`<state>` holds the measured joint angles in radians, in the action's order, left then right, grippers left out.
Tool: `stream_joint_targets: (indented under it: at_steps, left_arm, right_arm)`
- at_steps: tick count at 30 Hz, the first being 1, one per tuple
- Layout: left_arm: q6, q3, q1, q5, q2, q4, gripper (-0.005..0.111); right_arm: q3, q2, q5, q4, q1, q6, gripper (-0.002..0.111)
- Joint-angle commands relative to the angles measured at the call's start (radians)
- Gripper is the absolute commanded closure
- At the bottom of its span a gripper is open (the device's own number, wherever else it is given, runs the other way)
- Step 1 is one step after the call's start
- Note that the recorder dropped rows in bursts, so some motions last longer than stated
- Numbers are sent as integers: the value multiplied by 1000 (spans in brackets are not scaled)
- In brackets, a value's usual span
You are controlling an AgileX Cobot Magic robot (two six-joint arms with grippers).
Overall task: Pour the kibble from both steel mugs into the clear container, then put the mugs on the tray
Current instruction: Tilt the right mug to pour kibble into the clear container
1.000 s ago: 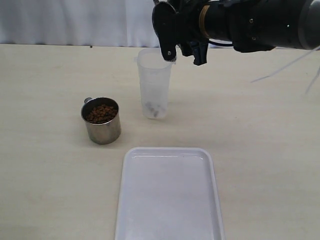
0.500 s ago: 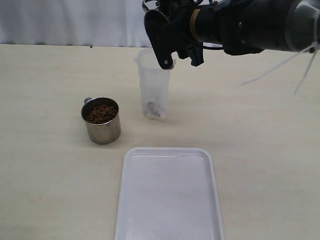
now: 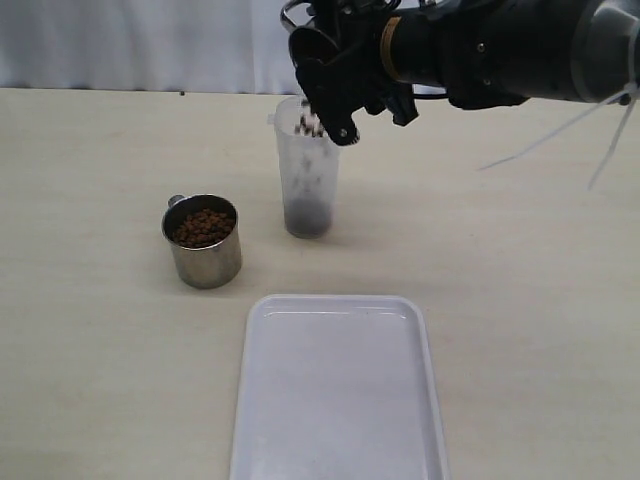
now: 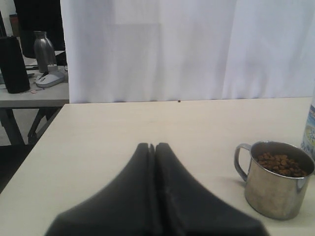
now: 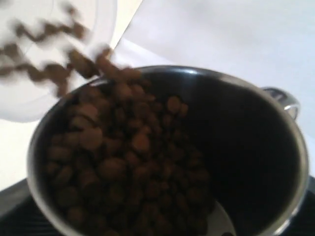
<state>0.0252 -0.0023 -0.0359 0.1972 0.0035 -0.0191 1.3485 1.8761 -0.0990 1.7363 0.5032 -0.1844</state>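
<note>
My right gripper (image 3: 338, 100) is shut on one steel mug (image 3: 312, 50), held tipped above the clear container (image 3: 308, 170). Kibble (image 5: 123, 162) slides over that mug's (image 5: 256, 147) rim and falls into the container, where a brown layer (image 3: 307, 215) lies at the bottom. To the container's left the second steel mug (image 3: 203, 242) stands upright and full of kibble (image 4: 278, 163). In the left wrist view my left gripper (image 4: 155, 146) is shut and empty, high over the table, a short way from that mug (image 4: 275, 182). The white tray (image 3: 335, 385) lies empty in front.
A white curtain (image 3: 150, 40) hangs behind the table's far edge. Past the table's side edge stands another desk (image 4: 34, 96) with a steel bottle (image 4: 44, 49) and a black box (image 4: 12, 64).
The right gripper has tipped its mug further over the container. Kibble now streams in, and the brown layer at the container's bottom has grown.
</note>
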Motion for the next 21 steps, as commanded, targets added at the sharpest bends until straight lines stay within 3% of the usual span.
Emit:
stream_joint_targets:
  at_steps: [1, 21]
  left_arm:
    - [-1, 2, -5, -9, -3, 7, 107]
    - [-1, 2, -5, -9, -3, 7, 107]
  right_arm:
    - [11, -7, -7, 8, 0, -71, 103]
    - [11, -7, -8, 8, 23, -120, 103]
